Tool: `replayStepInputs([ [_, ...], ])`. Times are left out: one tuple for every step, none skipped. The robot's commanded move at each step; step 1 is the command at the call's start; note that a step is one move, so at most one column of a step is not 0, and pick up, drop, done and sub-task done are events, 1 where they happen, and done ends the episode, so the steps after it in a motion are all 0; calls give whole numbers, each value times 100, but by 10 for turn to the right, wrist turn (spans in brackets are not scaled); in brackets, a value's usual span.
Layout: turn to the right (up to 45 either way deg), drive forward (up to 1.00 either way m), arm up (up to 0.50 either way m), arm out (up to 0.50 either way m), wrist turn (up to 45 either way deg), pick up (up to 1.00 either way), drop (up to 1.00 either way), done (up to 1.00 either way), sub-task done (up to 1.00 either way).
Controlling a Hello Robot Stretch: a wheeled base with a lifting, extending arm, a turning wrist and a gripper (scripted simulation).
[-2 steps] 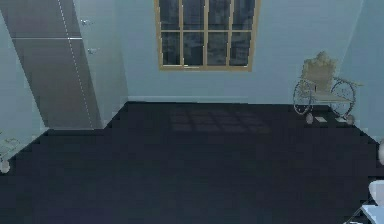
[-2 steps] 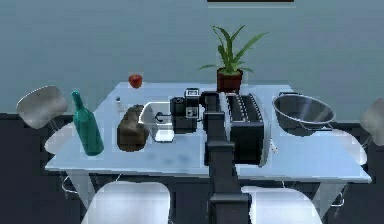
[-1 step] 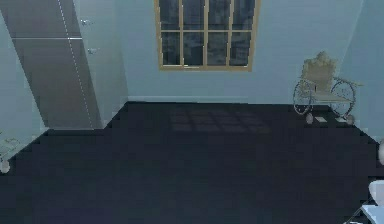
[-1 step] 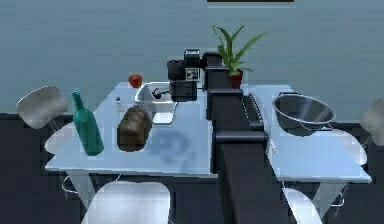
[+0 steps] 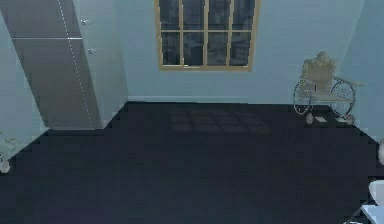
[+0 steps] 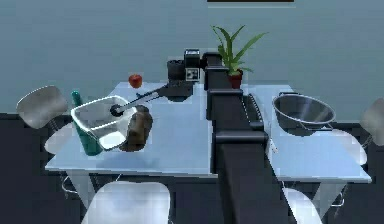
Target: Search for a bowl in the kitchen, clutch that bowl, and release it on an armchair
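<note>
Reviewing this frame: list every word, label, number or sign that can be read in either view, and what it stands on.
No text can be read in either view.
The two white squares above the table: black marks only, not legible as letters or numbers.
The green bottle: too small to make out any label.

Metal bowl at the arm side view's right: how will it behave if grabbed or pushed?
The metal bowl looks rigid and thin-walled, so it is probably light for its size. Its shiny, rounded wall may slip when gripped; the rim seems the safer hold. Wide and low on the table, it should slide rather than tip.
</note>
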Motion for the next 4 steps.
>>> replayStepInputs([
  [0, 0, 0, 0, -450, 0, 0, 0, 0],
  [0, 0, 0, 0, -270, 0, 0, 0, 0],
  [0, 0, 0, -34, 0, 0, 0, 0, 0],
  [-450, 0, 0, 0, 0, 0, 0, 0, 0],
])
